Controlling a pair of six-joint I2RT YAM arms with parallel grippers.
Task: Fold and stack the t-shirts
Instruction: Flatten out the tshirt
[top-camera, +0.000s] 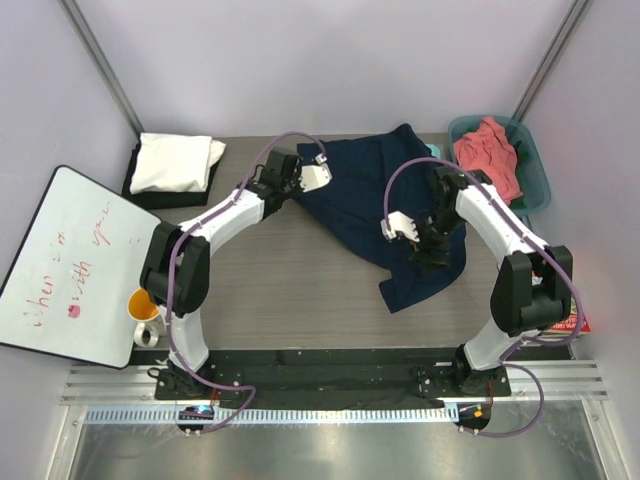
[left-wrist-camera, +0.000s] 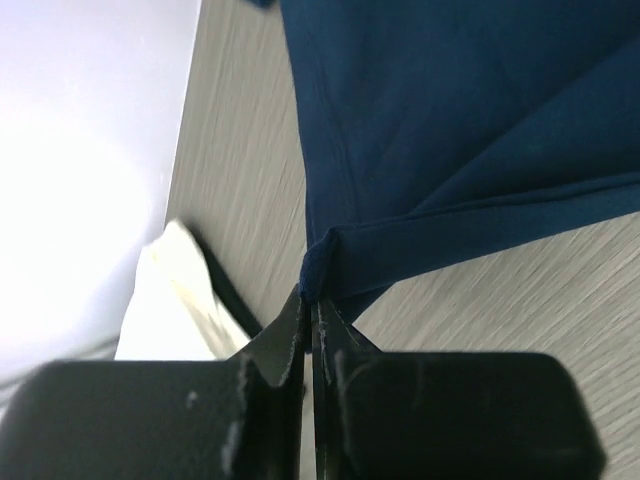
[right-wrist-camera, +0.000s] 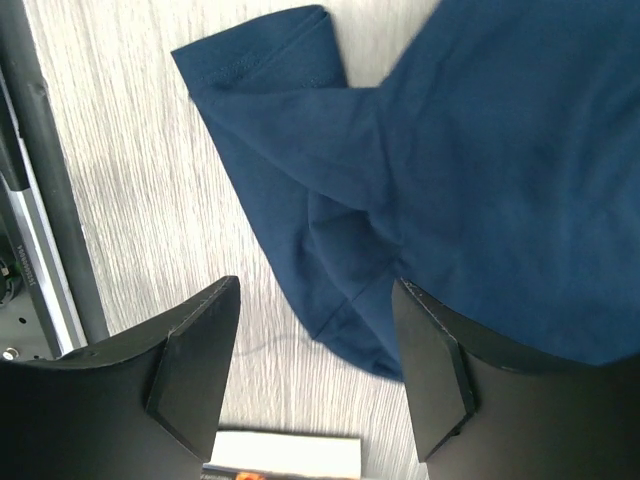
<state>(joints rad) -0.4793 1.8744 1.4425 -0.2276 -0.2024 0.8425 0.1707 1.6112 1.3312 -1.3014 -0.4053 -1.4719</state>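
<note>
Left gripper (left-wrist-camera: 308, 300) pinches the navy blue t-shirt (left-wrist-camera: 450, 120); right gripper (right-wrist-camera: 315, 292) holds nothing.
The left jaws are squeezed tight on a corner of the shirt's hem. The rest of the shirt spreads out past their tips on the table (left-wrist-camera: 240, 150). The right jaws stand wide apart. A crumpled edge of the same shirt lies below the gap between them and by the right-hand jaw.

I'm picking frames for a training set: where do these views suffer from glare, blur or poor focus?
Left wrist: the wall at left is blown out white; the shut jaws up close are dark and soft; the navy t-shirt is readable. Right wrist: the open jaws are dark and slightly soft, the sleeve hem crisp. Top external: even light, soft shadows, no glare.
</note>
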